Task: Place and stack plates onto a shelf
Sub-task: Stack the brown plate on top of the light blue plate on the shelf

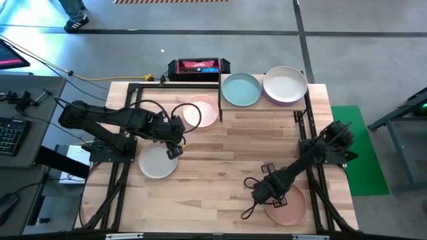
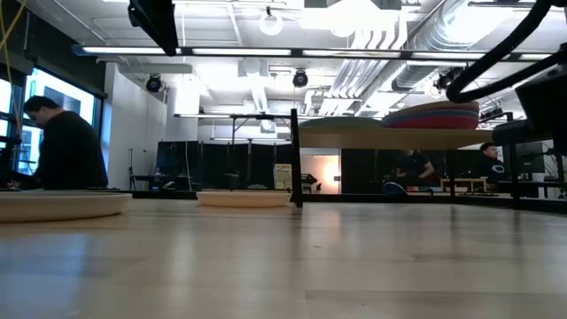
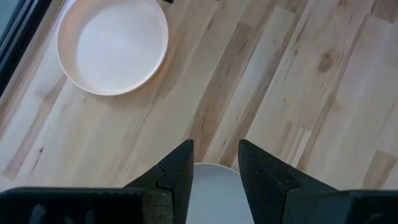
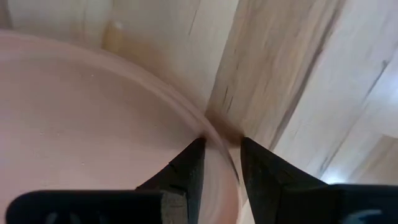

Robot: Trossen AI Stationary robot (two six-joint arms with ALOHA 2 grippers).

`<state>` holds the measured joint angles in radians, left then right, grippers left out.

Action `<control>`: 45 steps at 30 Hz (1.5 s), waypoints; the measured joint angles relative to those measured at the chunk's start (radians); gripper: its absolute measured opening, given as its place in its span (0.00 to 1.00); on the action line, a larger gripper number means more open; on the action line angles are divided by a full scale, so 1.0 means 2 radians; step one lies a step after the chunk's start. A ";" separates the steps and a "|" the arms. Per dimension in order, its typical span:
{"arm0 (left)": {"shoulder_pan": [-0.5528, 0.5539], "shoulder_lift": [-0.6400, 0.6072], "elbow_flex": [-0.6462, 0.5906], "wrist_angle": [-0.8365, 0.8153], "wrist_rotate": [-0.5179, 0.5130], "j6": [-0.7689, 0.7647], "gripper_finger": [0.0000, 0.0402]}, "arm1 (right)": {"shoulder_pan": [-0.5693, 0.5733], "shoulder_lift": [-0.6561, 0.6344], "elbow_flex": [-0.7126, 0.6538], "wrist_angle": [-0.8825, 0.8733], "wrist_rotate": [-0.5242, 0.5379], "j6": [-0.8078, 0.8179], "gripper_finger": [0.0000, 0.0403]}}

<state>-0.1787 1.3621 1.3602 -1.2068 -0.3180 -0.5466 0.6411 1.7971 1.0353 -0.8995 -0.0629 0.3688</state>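
Plank-topped wooden table (image 1: pixel 227 153) filled the middle of the high view. At lower right the right gripper (image 4: pixel 219 163) was part open over the rim of the salmon-brown plate (image 1: pixel 288 205), one finger inside the rim and one outside. At centre left the left gripper (image 1: pixel 175 151) hung over the upper-right edge of the grey plate (image 1: pixel 157 162), its fingers (image 3: pixel 180 174) apart with the rim showing between them, not gripping. Just above it the pale pink plate (image 1: pixel 200 111) lay on the table beside a black post of the shelf (image 1: pixel 300 115). At top centre-right the teal plate (image 1: pixel 241 89) and a cream plate (image 1: pixel 285 85), stacked on a purple one, sat side by side on the shelf
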 joint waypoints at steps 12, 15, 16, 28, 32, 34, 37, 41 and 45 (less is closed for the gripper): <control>0.000 0.000 0.000 0.000 0.000 0.000 0.29 | 0.000 -0.001 0.000 -0.022 -0.018 0.026 0.03; 0.000 0.000 0.000 0.000 0.000 -0.001 0.29 | 0.000 -0.004 -0.002 -0.033 -0.018 0.030 0.01; 0.000 0.000 0.000 0.000 0.000 -0.001 0.29 | 0.000 -0.007 -0.002 -0.034 -0.019 0.031 0.01; 0.000 0.000 0.000 0.000 0.001 -0.001 0.29 | -0.034 -0.080 -0.002 -0.044 -0.010 0.088 0.00; 0.000 0.000 0.000 0.000 0.001 -0.001 0.29 | -0.050 -0.115 -0.002 -0.044 0.001 0.111 0.00; 0.000 0.000 0.000 0.000 0.001 -0.001 0.29 | -0.058 -0.131 -0.002 -0.046 0.012 0.120 0.00; 0.000 0.000 0.000 0.000 0.001 -0.001 0.29 | -0.072 -0.154 -0.002 -0.047 0.019 0.131 0.00; 0.000 0.000 0.000 0.000 0.000 0.000 0.29 | -0.096 -0.182 -0.002 -0.047 0.023 0.144 0.00; 0.000 0.000 0.000 0.000 0.000 0.000 0.29 | -0.123 -0.210 -0.002 -0.046 0.031 0.157 0.00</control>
<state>-0.1781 1.3617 1.3605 -1.2064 -0.3172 -0.5467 0.3948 1.3765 1.0309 -0.9906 -0.0007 0.6819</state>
